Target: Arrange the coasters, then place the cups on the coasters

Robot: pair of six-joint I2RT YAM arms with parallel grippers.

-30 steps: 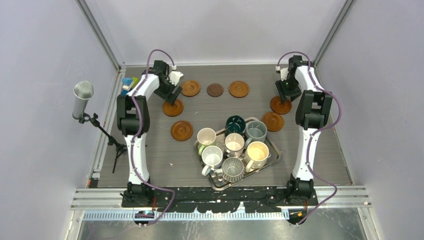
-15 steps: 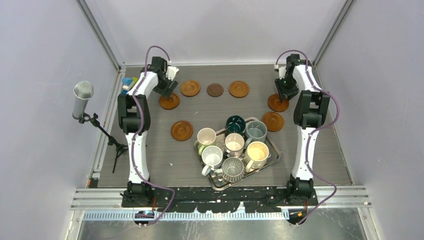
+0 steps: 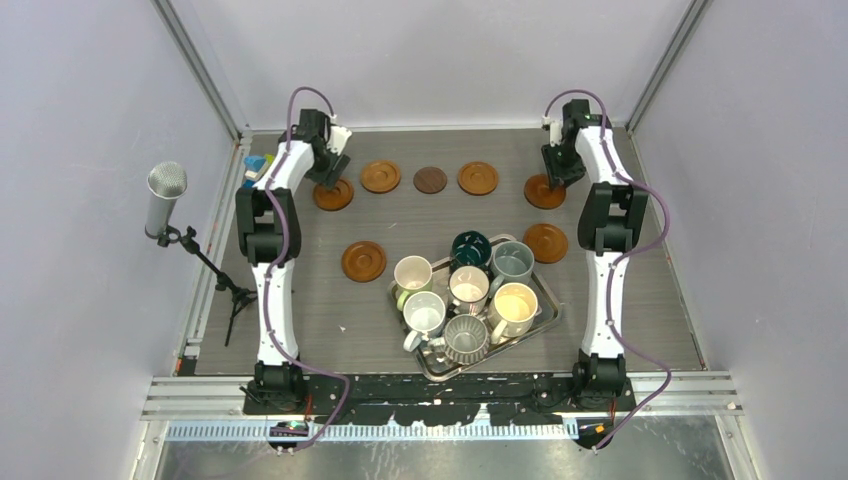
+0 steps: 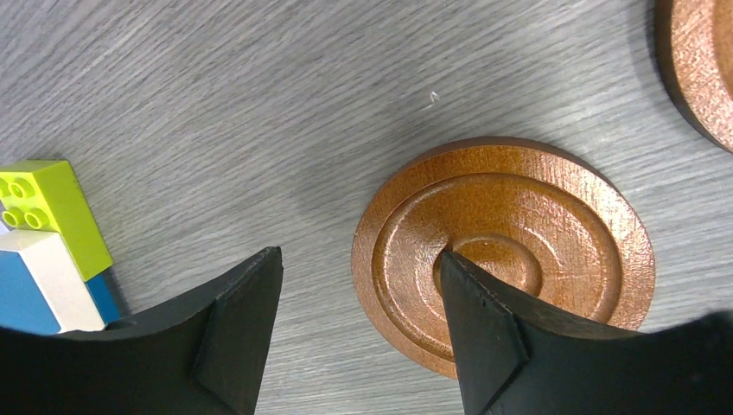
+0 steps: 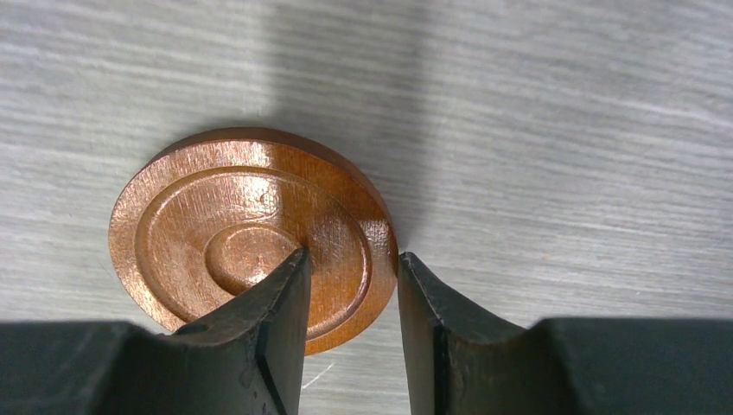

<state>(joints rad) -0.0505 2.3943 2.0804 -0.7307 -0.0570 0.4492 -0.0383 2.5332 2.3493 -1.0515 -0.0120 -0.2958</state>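
Shifting left coaster (image 3: 338,199) and right coaster (image 3: 543,197) farther back.

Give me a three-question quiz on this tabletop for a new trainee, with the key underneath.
1. How many cups stand on a coaster at this moment?
2. True or false: the dark brown coaster lies between two orange-brown coasters in the far row.
3. The right gripper has its jaws on either side of: A) a cup handle, B) the rim of the far-right coaster, C) a toy brick.

Key: 1. None; all seven sit in the steel tray. 2. True. 3. B.
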